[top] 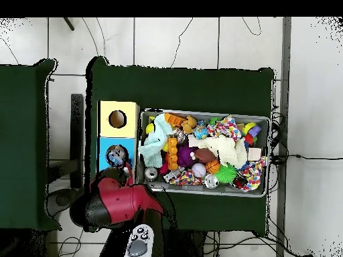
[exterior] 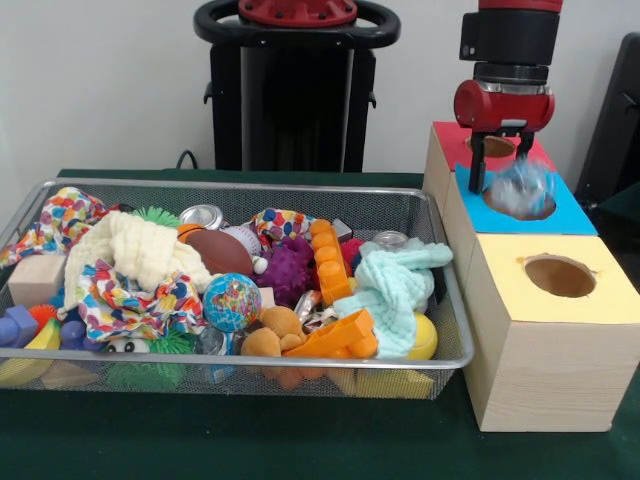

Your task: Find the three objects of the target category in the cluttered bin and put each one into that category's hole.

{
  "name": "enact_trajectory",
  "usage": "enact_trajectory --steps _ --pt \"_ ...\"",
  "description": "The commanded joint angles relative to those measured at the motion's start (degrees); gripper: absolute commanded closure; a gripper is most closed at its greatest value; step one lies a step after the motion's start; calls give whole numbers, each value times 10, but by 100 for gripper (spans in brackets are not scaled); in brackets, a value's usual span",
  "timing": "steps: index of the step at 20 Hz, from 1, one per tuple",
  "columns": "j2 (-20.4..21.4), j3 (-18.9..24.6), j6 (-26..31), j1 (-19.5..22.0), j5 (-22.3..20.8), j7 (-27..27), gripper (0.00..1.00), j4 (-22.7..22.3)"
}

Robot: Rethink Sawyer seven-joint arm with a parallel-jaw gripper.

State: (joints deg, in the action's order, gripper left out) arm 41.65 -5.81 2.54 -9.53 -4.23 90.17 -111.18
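My gripper [exterior: 508,180] hangs just above the round hole [exterior: 541,212] of the blue-topped box [exterior: 572,216], and its fingers stand apart. A bluish see-through plastic piece [exterior: 522,186] is blurred between and below the fingertips, right over the hole. In the overhead view the blue box [top: 104,158] lies beside my red arm [top: 119,201], with a pale glint in its hole [top: 116,155]. The wire mesh bin [exterior: 250,186] is full of toys. A small clear glinting piece [exterior: 212,342] lies near its front edge under the globe ball [exterior: 231,302]; I cannot tell what it is.
The red-topped box [exterior: 452,140] stands behind the blue one and the yellow-topped box [exterior: 600,292] in front. The bin [top: 201,113] holds cloths, metal tins [exterior: 203,215], an orange brick strip [exterior: 329,265], a purple spiky ball [exterior: 286,268] and a mint cloth [exterior: 395,285].
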Motion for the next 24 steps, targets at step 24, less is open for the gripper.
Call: enact_trajectory --steps 24 --pt "46 20 122 103 -23 30 0 -9"
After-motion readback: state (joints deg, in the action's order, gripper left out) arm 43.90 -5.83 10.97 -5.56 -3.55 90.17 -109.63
